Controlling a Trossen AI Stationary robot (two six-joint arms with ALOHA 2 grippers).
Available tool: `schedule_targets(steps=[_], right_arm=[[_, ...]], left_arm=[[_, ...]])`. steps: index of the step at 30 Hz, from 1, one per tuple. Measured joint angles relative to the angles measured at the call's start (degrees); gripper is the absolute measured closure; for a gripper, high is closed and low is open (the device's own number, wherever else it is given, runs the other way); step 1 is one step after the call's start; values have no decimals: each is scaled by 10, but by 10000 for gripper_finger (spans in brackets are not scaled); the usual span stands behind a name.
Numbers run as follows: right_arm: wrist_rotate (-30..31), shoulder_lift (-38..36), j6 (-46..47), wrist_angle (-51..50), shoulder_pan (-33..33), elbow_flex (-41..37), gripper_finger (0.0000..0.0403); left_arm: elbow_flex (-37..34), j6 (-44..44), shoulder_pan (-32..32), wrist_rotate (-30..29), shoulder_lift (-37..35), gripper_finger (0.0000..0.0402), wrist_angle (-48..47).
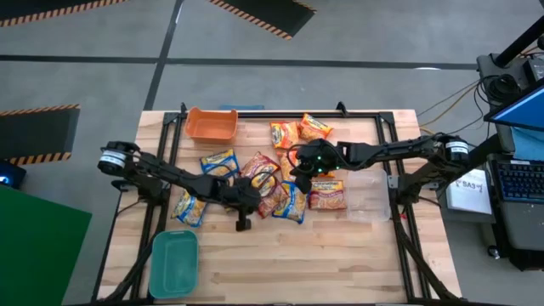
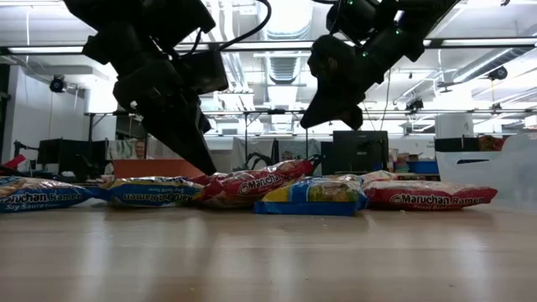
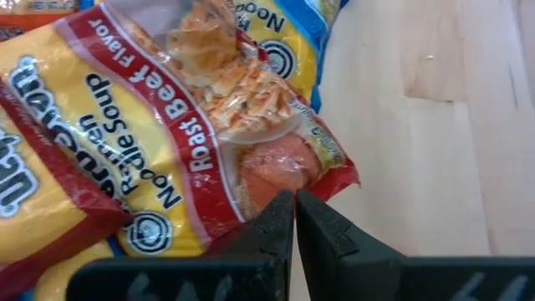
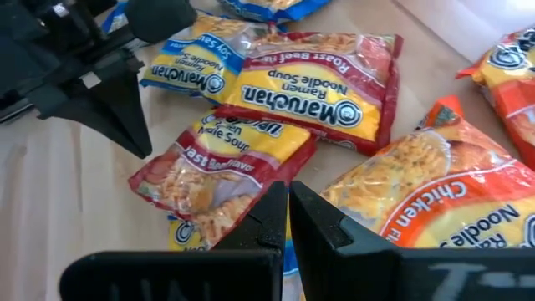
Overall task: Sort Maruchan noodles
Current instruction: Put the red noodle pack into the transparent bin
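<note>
Both arms hover over the pile of Maruchan noodles (image 1: pixel 263 183) heaped mid-counter, with more packets scattered around it and none yet in the orange bin (image 1: pixel 212 124) or the teal bin (image 1: pixel 173 263). The left tool (image 3: pixel 294 219) has its fingers pressed together, empty, poised just beside the corner of a red Roast Beef packet (image 3: pixel 175 134). The right tool (image 4: pixel 288 219) is likewise closed and empty, above the pile near an orange Chicken packet (image 4: pixel 435 188). Sorting seems barely begun, though the bins' contents are hard to judge. Next, a tool must spread its fingers, descend and pinch one packet's edge.
</note>
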Motion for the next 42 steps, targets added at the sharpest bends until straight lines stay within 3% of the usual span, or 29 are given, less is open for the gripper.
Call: schedule_targets(steps=[14,17,24,30,42], right_arm=[[5,0,86,3,-1,0,383],[5,0,105,3,-1,0,354],[5,1,145,3,1,0,245],[2,53,161,54,12,2,165],[-99,199,166,42,13,110,88]], left_arm=[[-10,0,-1,-1,18,402,26],[-18,4,-1,-2,18,402,42],[-32,6,-1,-13,18,402,56],[-65,5,-1,-18,18,402,109],[-124,-32,0,-50,19,402,188]])
